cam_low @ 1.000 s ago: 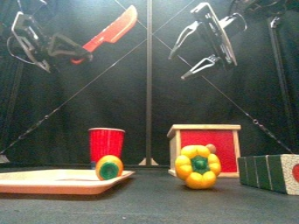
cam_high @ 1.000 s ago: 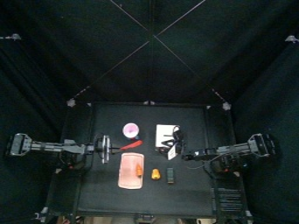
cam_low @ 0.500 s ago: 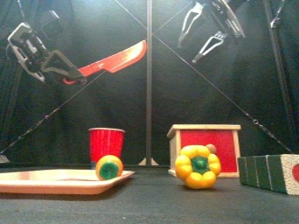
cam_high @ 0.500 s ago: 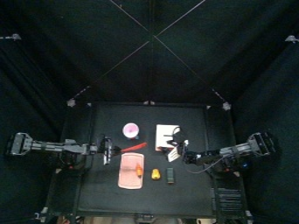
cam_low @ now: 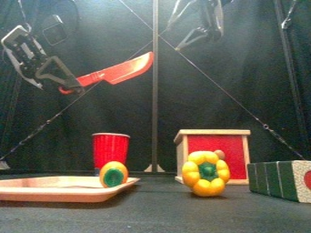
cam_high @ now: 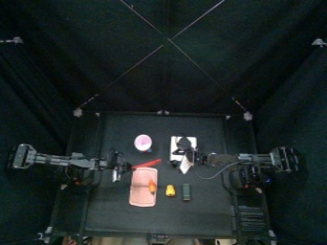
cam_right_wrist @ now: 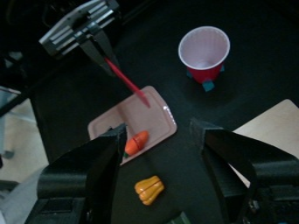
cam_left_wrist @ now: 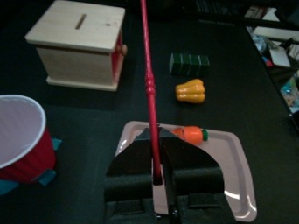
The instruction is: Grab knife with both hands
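The red-orange knife (cam_low: 119, 70) hangs high in the air over the table's left half, its blade slanting up to the right. My left gripper (cam_low: 58, 80) is shut on its handle. In the left wrist view the knife (cam_left_wrist: 149, 79) runs straight out from between the jaws of the left gripper (cam_left_wrist: 160, 179). From above, the knife (cam_high: 147, 162) lies between the two arms. My right gripper (cam_low: 195, 25) stands open, up high and right of the blade tip, apart from it. The right wrist view looks between the wide jaws of the right gripper (cam_right_wrist: 163, 162) at the yellow pepper.
On the table stand a red cup (cam_low: 111, 148), a wooden box (cam_low: 213, 155), a yellow pepper (cam_low: 205, 173) and a green block (cam_low: 285, 179). A salmon-pink board (cam_low: 49, 188) at the left carries a small orange-and-green toy (cam_low: 113, 173).
The left gripper has lowered and tilted the knife from steep to nearly level. The right arm has reached leftward and upward toward the blade tip, jaws still open.
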Tool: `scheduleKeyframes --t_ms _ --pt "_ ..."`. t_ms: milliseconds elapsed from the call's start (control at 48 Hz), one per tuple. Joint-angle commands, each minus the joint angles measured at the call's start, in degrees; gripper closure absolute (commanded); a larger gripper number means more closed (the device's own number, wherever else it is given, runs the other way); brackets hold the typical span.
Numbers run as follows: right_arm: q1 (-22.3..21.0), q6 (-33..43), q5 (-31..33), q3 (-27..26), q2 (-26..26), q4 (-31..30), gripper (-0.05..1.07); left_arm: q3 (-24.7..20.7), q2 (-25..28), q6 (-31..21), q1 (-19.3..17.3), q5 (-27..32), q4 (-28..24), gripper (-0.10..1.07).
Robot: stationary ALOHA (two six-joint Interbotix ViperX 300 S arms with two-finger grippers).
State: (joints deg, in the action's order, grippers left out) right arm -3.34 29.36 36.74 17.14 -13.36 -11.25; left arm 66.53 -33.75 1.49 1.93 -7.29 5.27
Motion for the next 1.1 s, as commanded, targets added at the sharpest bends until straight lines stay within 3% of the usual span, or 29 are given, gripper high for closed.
scheduleKeyframes --t_ms 0,229,812,1083 --pt "0.3 -7.5 -2.8 -1.3 0.4 3.0 0.11 -2.2 1.3 -0.1 0.1 0.1 -0.2 0.7" --pt "1.3 -13.5 -8.2 0.9 2.7 5.0 0.11 -3.0 2.9 -0.2 0.4 0.0 -0.1 0.7" --pt "1.1 -13.5 -9.7 1.5 7.5 4.6 0.11 -2.8 3.2 -0.1 0.3 -0.8 -0.2 0.7" --pt "1.0 -13.4 -9.4 1.3 8.1 4.8 0.23 -2.6 3.2 -0.1 0.4 -0.9 -0.2 0.7"
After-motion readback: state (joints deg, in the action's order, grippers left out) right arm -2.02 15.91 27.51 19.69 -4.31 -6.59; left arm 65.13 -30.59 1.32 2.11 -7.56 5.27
